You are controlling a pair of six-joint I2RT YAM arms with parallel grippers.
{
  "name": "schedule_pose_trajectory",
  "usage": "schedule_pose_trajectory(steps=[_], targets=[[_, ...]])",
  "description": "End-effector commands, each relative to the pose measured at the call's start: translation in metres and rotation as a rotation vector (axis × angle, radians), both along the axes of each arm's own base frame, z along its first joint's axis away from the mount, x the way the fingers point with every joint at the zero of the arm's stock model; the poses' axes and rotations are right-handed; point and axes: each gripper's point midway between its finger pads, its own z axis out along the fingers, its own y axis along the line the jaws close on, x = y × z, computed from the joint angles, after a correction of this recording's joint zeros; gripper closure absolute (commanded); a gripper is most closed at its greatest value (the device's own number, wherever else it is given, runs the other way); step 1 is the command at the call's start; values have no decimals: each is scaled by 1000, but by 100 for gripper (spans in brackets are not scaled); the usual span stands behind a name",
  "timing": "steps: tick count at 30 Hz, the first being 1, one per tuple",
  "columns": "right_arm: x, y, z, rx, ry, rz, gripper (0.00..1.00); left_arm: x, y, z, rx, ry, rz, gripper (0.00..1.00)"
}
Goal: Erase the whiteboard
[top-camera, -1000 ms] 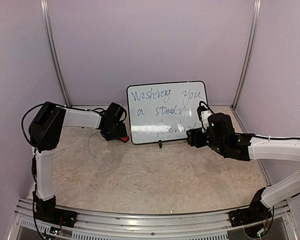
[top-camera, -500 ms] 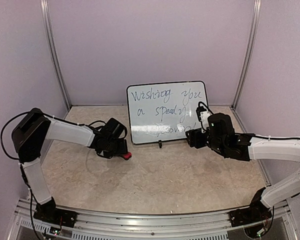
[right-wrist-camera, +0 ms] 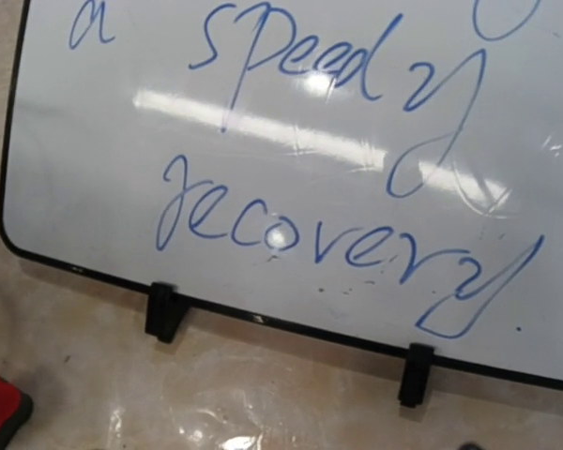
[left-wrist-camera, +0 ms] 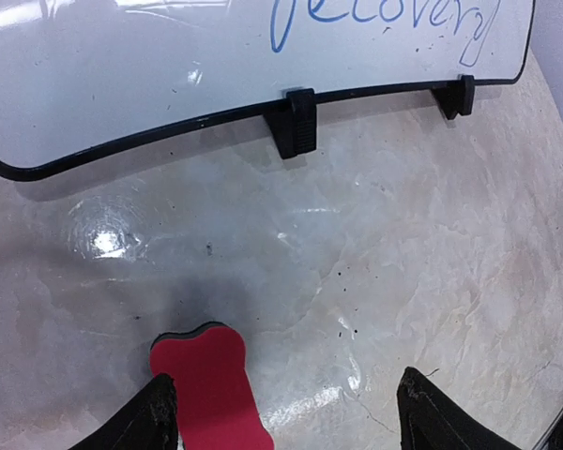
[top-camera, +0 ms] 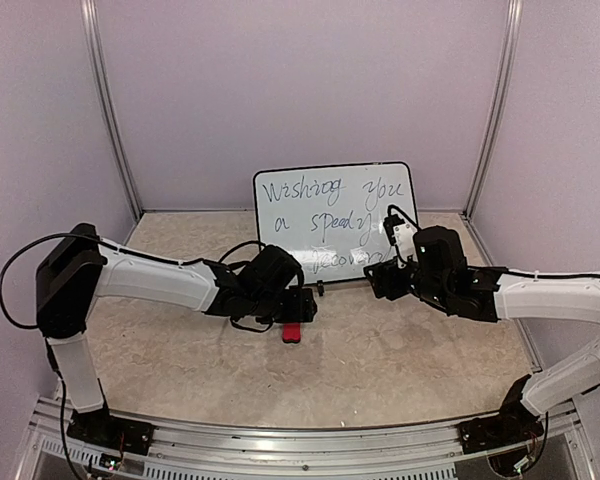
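Top view with both wrist views. The whiteboard (top-camera: 335, 215) stands at the far middle of the table (top-camera: 410, 365) on small black feet (left-wrist-camera: 294, 122). Its long axis runs left to right, and its blue writing is not yet wiped. It lies on the far side of both grippers. The right gripper (top-camera: 373, 281) is the nearer one, just in front of the board's lower right edge; no view shows whether its jaws are open. The left gripper (left-wrist-camera: 286, 417) points at the board's lower left edge from farther back, jaws wide. The red eraser (left-wrist-camera: 209, 389) lies on the table below the left gripper's parted fingertips, so it appears unclamped. Judged from this, any wipe requires closing on the eraser first, then moving it far and upward. Compared with one second earlier, the left arm has swung right and nearer from beside the board's left edge. The eraser has come along to the open table, and the right arm has edged slightly left.
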Motion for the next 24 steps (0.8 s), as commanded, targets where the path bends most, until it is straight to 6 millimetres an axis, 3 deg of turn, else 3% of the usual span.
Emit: schedule_pose_trajectory(steps=[1, 3, 4, 7, 11, 15, 24], targets=[[10, 12, -12, -47, 24, -2, 24, 15, 17, 29, -38, -71, 65, 22], [19, 21, -26, -76, 64, -16, 24, 18, 32, 45, -54, -100, 98, 20], [31, 33, -33, -83, 91, -20, 25, 21, 51, 66, -75, -136, 141, 18], [44, 53, -44, -92, 115, -18, 26, 22, 82, 79, -72, -164, 198, 12], [58, 77, -59, -114, 140, -24, 27, 19, 120, 114, -91, -219, 272, 1], [63, 93, -80, -170, 163, -36, 30, 16, 152, 140, -79, -268, 326, 1], [58, 112, -115, -194, 192, -39, 38, 9, 192, 170, -89, -344, 406, 1]])
